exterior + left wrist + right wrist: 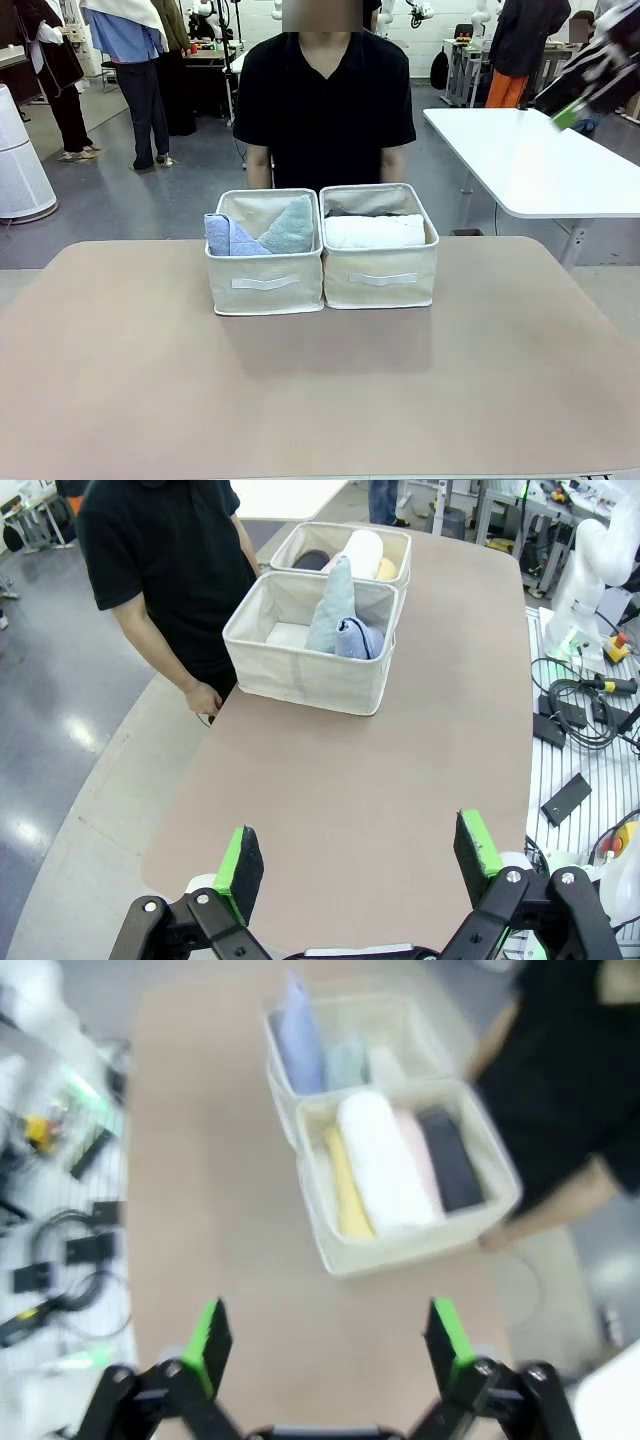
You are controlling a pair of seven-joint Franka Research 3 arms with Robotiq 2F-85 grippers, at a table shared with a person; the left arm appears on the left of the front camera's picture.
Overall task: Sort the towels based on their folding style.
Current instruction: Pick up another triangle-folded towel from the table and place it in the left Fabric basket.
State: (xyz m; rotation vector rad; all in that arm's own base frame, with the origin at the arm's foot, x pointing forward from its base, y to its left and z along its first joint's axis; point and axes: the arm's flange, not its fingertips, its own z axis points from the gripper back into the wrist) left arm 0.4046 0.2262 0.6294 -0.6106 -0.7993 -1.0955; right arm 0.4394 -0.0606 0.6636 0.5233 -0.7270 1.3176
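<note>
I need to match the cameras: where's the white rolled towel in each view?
Front: white rolled towel lies across the right-hand bin.
Left wrist: its end shows in the farther bin, top centre.
Right wrist: it lies in the nearer bin, between yellow and pink rolls.
Shared landmark: the lavender-blue cone towel in the neighbouring bin.

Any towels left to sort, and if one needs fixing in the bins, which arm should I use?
None left out: cones sit in the left bin, rolls in the right bin. Both grippers are open, empty and pulled back. The right gripper looks slightly better placed: the left gripper is raised farther off to the side.
</note>
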